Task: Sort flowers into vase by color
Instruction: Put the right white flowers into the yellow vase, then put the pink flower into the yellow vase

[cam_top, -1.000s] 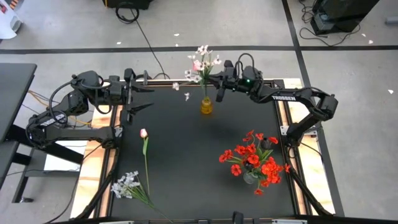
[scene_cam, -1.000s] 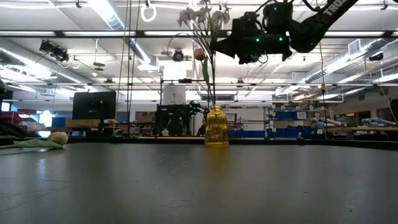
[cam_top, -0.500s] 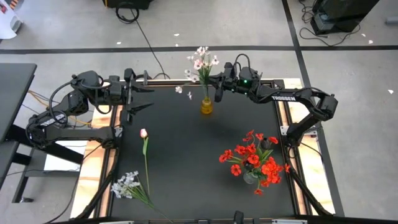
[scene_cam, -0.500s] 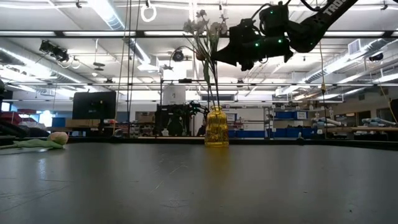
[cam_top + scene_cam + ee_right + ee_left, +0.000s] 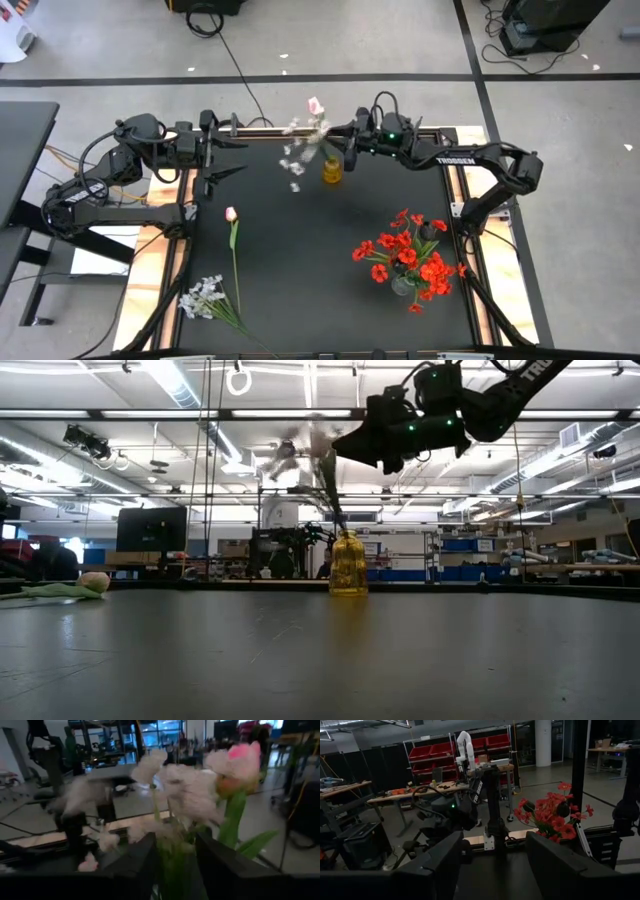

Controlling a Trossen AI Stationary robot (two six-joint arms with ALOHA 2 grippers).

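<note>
A yellow vase point(image 5: 332, 170) point(image 5: 347, 565) stands near the table's far edge. It holds blurred white sprays point(image 5: 295, 155) point(image 5: 175, 785) that lean toward the table's left, and a pink tulip point(image 5: 314, 105) point(image 5: 245, 757). My right gripper point(image 5: 347, 147) point(image 5: 340, 445) point(image 5: 176, 842) hovers above the vase, open, with the green stems point(image 5: 175, 865) between its fingers. A loose pink tulip point(image 5: 231, 214) and a white spray point(image 5: 205, 297) lie flat on the mat. My left gripper point(image 5: 235, 158) point(image 5: 495, 845) waits open at the far left. My right gripper comes level from the table's right, its fingers on either side of the white sprays' stems point(image 5: 172, 857) above the vase mouth. I cannot tell whether either finger touches them. The lower stem ends stay in the vase.
A bunch of red flowers point(image 5: 405, 260) point(image 5: 550, 815) stands in a vase on the right half of the mat. The tulip bud point(image 5: 93, 582) lies at the left in the low view. Dark bare mat lies between the yellow vase and the near edge.
My right gripper has sunk a little and shifted toward the vase. The white sprays, upright a second ago, have swung over fast toward the table's left and near side, while their stems stay in the vase. The tulip in the vase has stayed nearly upright.
</note>
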